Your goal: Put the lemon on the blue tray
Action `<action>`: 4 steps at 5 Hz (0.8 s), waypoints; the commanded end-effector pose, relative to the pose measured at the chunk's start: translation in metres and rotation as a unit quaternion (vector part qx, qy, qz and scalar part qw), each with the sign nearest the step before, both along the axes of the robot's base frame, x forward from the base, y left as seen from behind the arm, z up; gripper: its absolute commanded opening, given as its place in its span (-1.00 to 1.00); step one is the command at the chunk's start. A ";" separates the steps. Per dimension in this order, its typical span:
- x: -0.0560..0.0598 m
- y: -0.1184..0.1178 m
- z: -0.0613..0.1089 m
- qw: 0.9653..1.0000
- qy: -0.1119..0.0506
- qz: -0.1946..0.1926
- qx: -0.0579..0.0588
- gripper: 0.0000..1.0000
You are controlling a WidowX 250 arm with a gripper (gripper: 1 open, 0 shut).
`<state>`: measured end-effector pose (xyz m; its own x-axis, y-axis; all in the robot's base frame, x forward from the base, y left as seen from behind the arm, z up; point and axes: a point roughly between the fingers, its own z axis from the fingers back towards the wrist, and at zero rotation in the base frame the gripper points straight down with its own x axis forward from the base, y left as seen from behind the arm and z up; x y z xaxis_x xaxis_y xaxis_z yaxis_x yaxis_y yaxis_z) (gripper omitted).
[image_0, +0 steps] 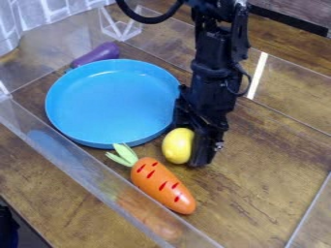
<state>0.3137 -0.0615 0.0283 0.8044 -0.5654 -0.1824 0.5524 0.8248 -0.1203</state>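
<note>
The lemon [179, 145], bright yellow and smooth, is low on the wooden bench [265, 184], just outside the blue tray [110, 100], near the lower right part of its rim. The black robot arm [218, 68] comes down from the top of the view, with its jaws low over the bench at the lemon; dark parts of them lie against its upper edge and its right side in the view, so the lemon's left and lower faces are the ones in sight. Whether the jaws are clamped on the lemon or stand apart around it, I cannot tell, as their dark tips run together there. The blue tray is wide, round and shallow, and its inside shows plain blue. Below the lemon in the view lies the orange carrot [162, 185], slanting, its green leaves [123, 155] pointing up and left towards the tray's lower rim. A purple toy [96, 54] lies beyond the tray's far edge, near a clear block-like thing [120, 23], and a see-through strip [80, 167] crosses the lower left
</note>
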 end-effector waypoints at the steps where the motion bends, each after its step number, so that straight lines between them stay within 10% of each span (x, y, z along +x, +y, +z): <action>1: 0.004 0.011 0.029 0.999 -0.044 0.001 -0.005 -1.00; 4: 0.004 0.035 0.058 0.998 -0.053 0.019 0.018 -1.00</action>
